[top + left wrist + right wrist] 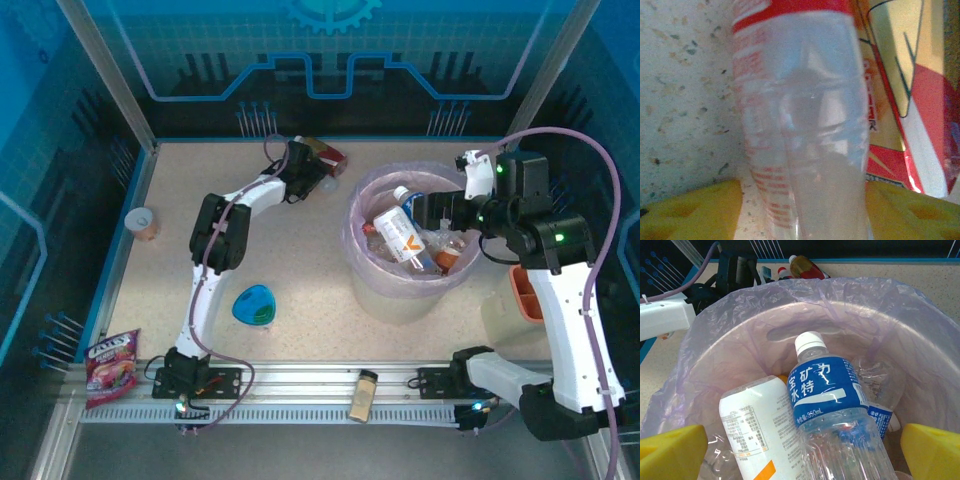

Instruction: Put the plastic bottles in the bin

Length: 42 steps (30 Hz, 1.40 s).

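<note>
A clear plastic bottle (805, 125) with a red label lies on the speckled table at the far middle. My left gripper (312, 172) is closing on its body, with a yellow fingertip (695, 210) on each side. A red and yellow labelled item (905, 115) lies right beside it. The bin (372, 275), lined with a thin bag, holds several bottles, among them a blue-labelled one (827, 390) and a white-labelled one (755, 430). My right gripper (802, 455) hangs open over the bin, holding nothing.
A tan paper cup (143, 222) stands by the left wall. A blue teardrop dish (255, 305) lies near the left arm. A snack bag (110, 365) and a small jar (363, 395) rest at the front rail. An orange object (525, 290) sits right of the bin.
</note>
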Available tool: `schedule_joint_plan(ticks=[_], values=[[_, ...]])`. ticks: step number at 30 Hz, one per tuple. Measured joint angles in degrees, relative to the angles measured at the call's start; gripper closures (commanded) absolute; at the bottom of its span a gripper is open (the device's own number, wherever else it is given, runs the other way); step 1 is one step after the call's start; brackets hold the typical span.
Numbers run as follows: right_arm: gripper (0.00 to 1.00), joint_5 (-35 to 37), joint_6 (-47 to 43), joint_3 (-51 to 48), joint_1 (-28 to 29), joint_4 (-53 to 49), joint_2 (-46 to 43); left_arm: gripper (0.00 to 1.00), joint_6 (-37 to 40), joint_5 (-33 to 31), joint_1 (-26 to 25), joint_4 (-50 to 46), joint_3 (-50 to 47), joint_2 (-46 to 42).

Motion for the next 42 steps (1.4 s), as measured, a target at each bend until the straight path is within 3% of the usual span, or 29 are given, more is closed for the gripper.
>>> schedule_joint_plan(ticks=[7, 14, 23, 30, 36, 42], values=[[0.01, -0.07, 0.00, -0.04, 0.00, 0.31, -0.35, 0.51, 0.50, -0.24, 0.09, 5.68, -10.84, -5.66], [0.02, -1.55, 0.87, -0.02, 0.00, 2.12, -0.20, 0.55, 3.13, -0.20, 0.11, 6.34, -25.05, -17.57], [0.03, -7.85, 4.74, 2.36, 3.80, 9.49, 4.98, 0.53, 9.14, 1.40, -0.55, 7.85, -40.46, -49.44], [0.03, -9.75, 6.88, 9.22, 13.09, 15.54, 14.14, 0.53, 15.13, 6.51, -7.39, 8.44, -45.44, -70.03], [0.03, -13.09, 10.86, 12.48, 18.16, 23.08, 20.96, 0.53, 19.02, 11.54, -13.75, 8.37, -49.18, -77.22], [0.05, -16.63, 15.04, 14.97, 19.17, 27.89, 26.93, 0.53, 21.09, 14.78, -15.21, 8.50, -50.01, -78.18]])
